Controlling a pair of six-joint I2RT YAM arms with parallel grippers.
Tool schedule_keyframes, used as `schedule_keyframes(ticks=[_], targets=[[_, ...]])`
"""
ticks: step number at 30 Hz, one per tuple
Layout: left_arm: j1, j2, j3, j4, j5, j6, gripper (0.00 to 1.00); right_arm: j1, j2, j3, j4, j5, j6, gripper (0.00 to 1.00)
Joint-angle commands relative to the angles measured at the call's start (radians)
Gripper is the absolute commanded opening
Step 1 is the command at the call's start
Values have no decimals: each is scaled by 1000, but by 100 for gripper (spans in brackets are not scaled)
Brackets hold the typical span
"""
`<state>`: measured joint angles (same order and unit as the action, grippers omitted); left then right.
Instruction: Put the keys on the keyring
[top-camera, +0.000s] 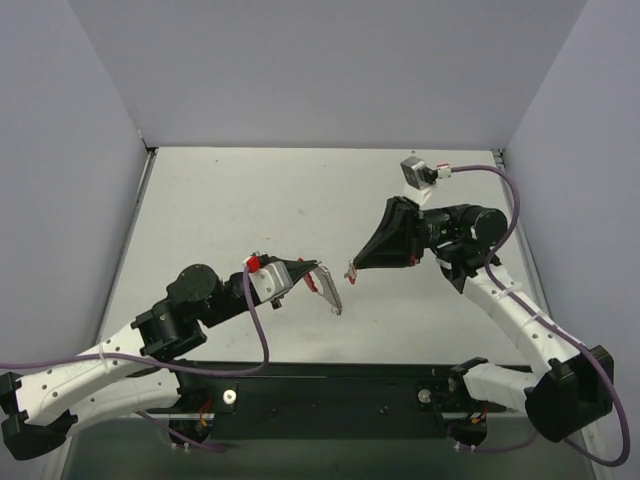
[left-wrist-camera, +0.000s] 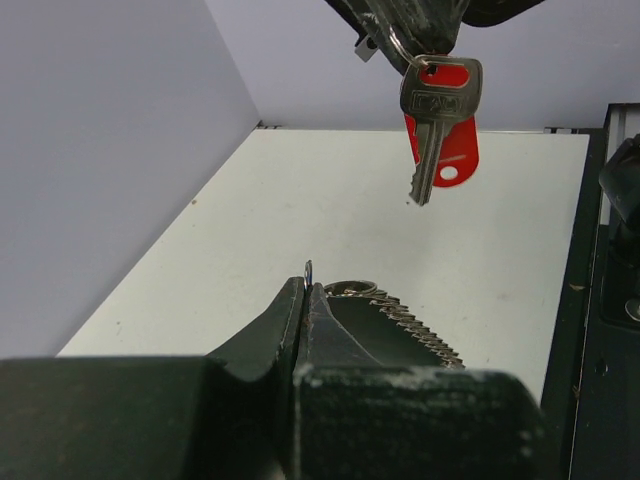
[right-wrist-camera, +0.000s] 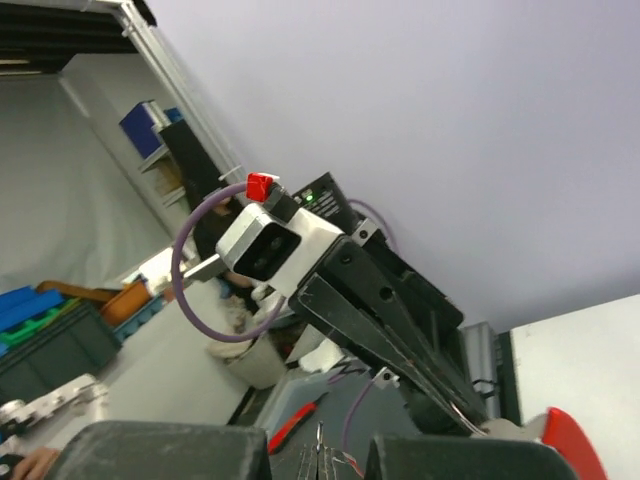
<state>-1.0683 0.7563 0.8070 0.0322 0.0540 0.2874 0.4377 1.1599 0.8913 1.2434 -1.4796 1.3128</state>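
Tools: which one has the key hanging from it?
The right tool: the flat silver metal key dangles from a wire ring it grips, beside a red tag. The left tool pinches just a thin metal loop.

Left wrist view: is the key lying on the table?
No, the key hangs from the right tool, in the air above the table.

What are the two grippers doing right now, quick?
Left gripper: shut, holding the keyring.
Right gripper: shut, holding the key with a red tag.

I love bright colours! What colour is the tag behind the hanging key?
The tag is red; the left wrist view shows it best.
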Motion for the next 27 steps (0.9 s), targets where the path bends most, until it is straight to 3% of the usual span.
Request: schedule_keyframes(ticks=[1, 2, 3, 4, 6, 10, 11, 18, 23, 27], targets=[[-13, 12, 90, 6, -94, -34, 0, -76, -120, -29, 101, 76, -265, 0], [-12, 23, 106, 0, -106, -43, 0, -86, -153, -29, -41, 103, -390, 0], [-15, 31, 115, -6, -117, -47, 0, -86, -236, -14, -495, 142, -544, 0], [-15, 38, 123, -15, -123, -47, 0, -77, -273, 21, -791, 276, -988, 0], [-16, 49, 135, -29, -118, -45, 0, 7, -307, 148, -1238, 404, -1217, 0], [-19, 52, 147, -31, -77, -18, 0, 35, -319, 170, -1314, 450, -1279, 0], [-21, 54, 153, -75, -72, 2, 0, 45, -319, 182, -1360, 461, -1367, 0], [-25, 57, 233, -239, 26, 65, 0, 193, -224, 359, -1841, 496, -1697, 0], [-59, 61, 239, -293, 24, 94, 0, 266, -174, 417, -1984, 518, -1764, 0], [-104, 60, 205, -270, -35, 117, 0, 291, -152, 436, -1998, 481, -1776, 0]])
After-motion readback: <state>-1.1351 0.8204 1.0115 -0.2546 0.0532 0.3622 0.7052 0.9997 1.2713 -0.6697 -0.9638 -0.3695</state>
